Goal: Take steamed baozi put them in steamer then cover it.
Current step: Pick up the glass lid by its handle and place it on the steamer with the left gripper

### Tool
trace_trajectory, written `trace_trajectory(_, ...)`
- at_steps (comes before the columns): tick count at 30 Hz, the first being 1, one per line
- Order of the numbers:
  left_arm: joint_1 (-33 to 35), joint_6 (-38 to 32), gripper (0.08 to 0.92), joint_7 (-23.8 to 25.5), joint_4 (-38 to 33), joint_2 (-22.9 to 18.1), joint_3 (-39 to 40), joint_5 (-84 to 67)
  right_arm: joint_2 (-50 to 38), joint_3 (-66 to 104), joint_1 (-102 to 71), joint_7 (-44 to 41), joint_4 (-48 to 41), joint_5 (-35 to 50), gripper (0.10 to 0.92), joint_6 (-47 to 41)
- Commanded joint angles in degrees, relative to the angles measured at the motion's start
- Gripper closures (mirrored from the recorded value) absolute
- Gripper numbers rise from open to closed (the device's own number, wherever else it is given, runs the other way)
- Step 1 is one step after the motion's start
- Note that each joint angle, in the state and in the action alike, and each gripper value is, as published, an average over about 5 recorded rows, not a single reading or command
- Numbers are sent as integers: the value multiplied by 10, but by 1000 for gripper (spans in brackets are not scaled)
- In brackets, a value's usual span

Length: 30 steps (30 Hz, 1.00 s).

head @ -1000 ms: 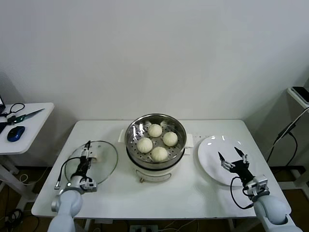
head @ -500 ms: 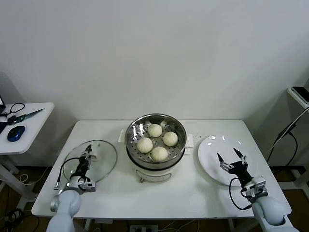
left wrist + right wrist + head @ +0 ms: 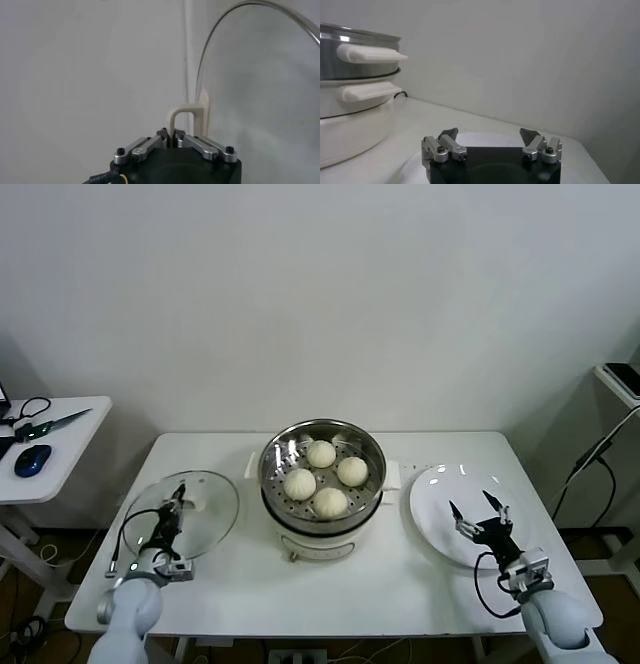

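The steamer, a shiny steel pot on a white base, stands mid-table with four cream-white baozi on its perforated tray. The glass cover is at the table's left. My left gripper is shut on the cover's cream-white handle; the lid's metal rim arcs beside it in the left wrist view. My right gripper is open and empty above the white plate. The steamer's side shows in the right wrist view, beyond that gripper.
A side table stands at the far left with a blue mouse and cables. A cable hangs past the table's right edge. The steamer's white side handles stick out toward both arms.
My left gripper has drawn the cover slightly left, its handle held. The right gripper has stayed over the plate.
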Motion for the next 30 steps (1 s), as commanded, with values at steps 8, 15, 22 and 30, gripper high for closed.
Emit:
trace_trajectory(8, 220, 217, 853, 52, -393, 64, -9, -36, -2, -5, 11, -2, -11, -7, 203, 3)
trace_trajectory(15, 222, 334, 853, 71, -471, 117, 65, -39, -3, -15, 22, -2, -22, -24, 203, 6)
trace_trajectory(22, 127, 440, 853, 138, -476, 191, 206, -34, -8, -28, 38, 1, -36, -35, 203, 7)
trace_trajectory(30, -85, 527, 853, 260, -419, 177, 417, -10, -9, -38, 59, 4, -55, -44, 203, 6)
